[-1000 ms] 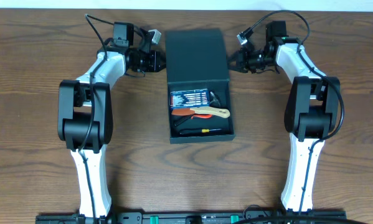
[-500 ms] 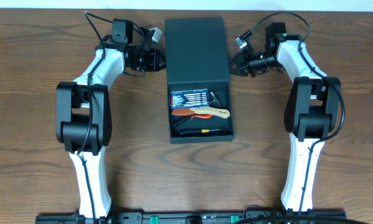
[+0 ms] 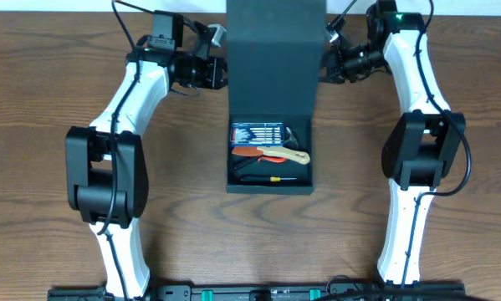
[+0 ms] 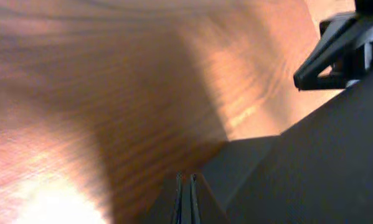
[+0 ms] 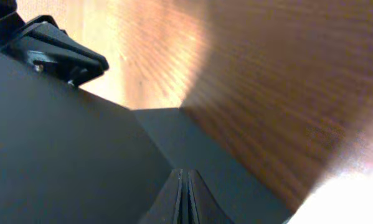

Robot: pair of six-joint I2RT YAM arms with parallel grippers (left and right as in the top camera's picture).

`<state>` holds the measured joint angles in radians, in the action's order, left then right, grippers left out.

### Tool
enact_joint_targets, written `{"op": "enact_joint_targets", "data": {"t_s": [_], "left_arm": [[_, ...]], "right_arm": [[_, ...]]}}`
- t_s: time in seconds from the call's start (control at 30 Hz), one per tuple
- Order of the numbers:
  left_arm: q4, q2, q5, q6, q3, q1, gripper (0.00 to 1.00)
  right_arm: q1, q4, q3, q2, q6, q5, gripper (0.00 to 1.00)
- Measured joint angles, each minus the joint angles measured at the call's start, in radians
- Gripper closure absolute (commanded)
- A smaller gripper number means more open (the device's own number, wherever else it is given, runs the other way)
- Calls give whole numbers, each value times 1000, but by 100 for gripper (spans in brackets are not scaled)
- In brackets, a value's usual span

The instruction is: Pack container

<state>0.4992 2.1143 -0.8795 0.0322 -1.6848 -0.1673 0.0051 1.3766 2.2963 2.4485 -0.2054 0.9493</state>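
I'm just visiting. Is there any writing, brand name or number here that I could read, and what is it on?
No text here can be read.
Blue case inside the box: tiny white marks, too small to read.
Lid of the box: plain dark surface, no print showing.
Both wrist views: only blurred wood and dark surfaces, no writing.

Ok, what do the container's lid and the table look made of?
The lid looks like rigid board with a matte dark wrap, flat and glare-free; possibly plastic. The table: wood or wood-look laminate, brown grain lines, soft sheen under light.
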Motion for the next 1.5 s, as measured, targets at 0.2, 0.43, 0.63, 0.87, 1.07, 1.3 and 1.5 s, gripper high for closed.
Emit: {"op": "enact_joint_targets", "data": {"t_s": [0.2, 0.43, 0.63, 0.87, 1.07, 1.3, 1.5], "left_arm": [[142, -82, 17, 13, 0, -54, 94], [441, -286, 47, 35, -6, -86, 94], [706, -368, 256, 76, -14, -84, 94], [678, -364, 461, 109, -14, -84, 94], [681, -364, 606, 130, -14, -99, 94], [721, -364, 759, 134, -14, -106, 94], [757, -364, 798, 134, -14, -128, 94]], "right_arm": [[0, 191, 92, 0, -66, -42, 93], [1, 318, 168, -1, -66, -205, 90], [0, 320, 174, -1, 19, -463, 89], [-18, 321, 182, -17, 75, -720, 88], [-63, 318, 182, -177, 111, -815, 96], [-63, 317, 201, -541, 192, -842, 99], [25, 318, 161, -753, 271, -848, 99]]}}
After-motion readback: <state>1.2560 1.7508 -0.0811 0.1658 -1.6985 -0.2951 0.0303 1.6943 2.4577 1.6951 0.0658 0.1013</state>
